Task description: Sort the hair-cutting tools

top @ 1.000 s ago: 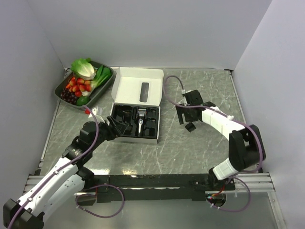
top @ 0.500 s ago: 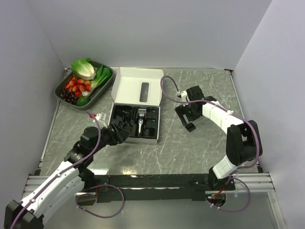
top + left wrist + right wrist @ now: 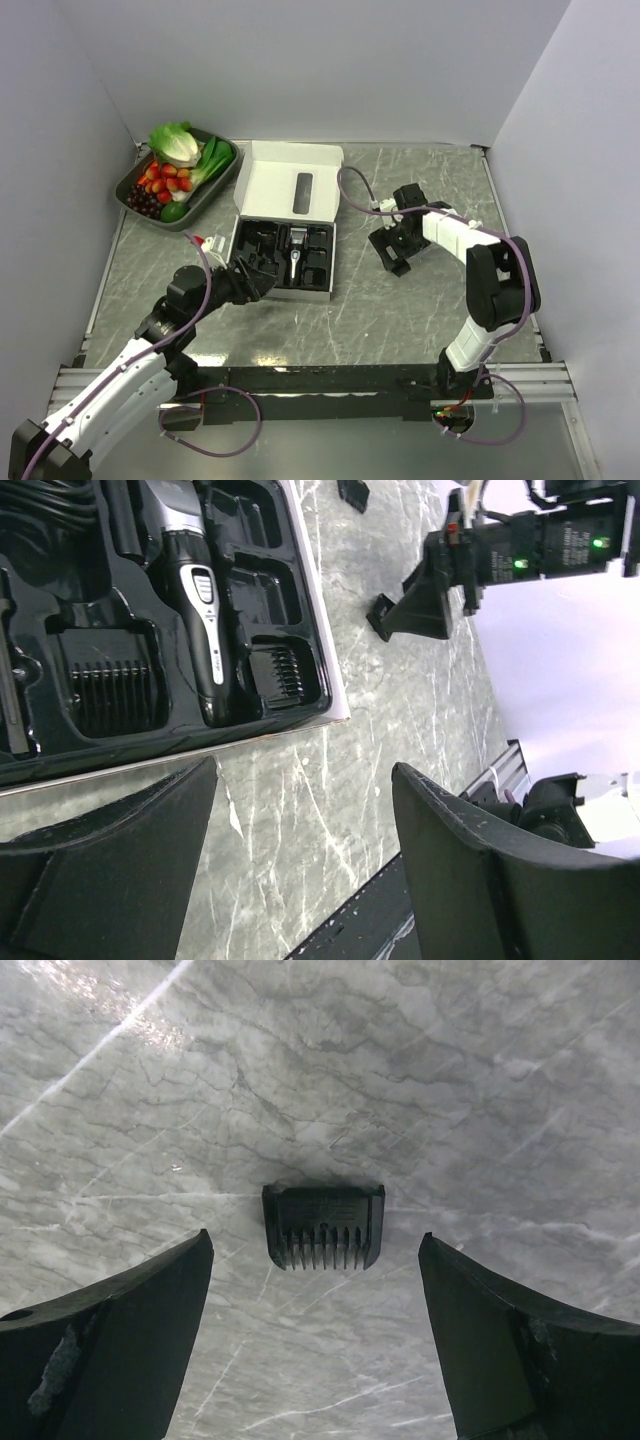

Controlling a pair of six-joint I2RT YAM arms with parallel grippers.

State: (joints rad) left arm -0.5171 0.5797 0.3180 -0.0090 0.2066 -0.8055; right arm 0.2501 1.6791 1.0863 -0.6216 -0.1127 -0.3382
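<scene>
The black-and-silver hair clipper [image 3: 296, 253] lies in the black insert of the open box [image 3: 284, 290], with black comb guards [image 3: 112, 695] in the pockets beside it; it also shows in the left wrist view [image 3: 195, 590]. My left gripper [image 3: 255, 283] is open and empty at the box's near left corner, with bare table between its fingers in the left wrist view [image 3: 303, 767]. My right gripper [image 3: 393, 255] is open, pointing down over a loose black comb guard [image 3: 323, 1225] that lies flat on the marble table, between the fingertips and untouched.
The white box lid [image 3: 290, 180] lies open behind the insert. A tray of vegetables and fruit [image 3: 131, 184] stands at the back left. A small black piece [image 3: 352, 490] lies on the table beyond the box. Grey walls close three sides.
My right gripper has turned and lowered over the loose comb guard. My left gripper has drawn back slightly toward the box's near edge.
</scene>
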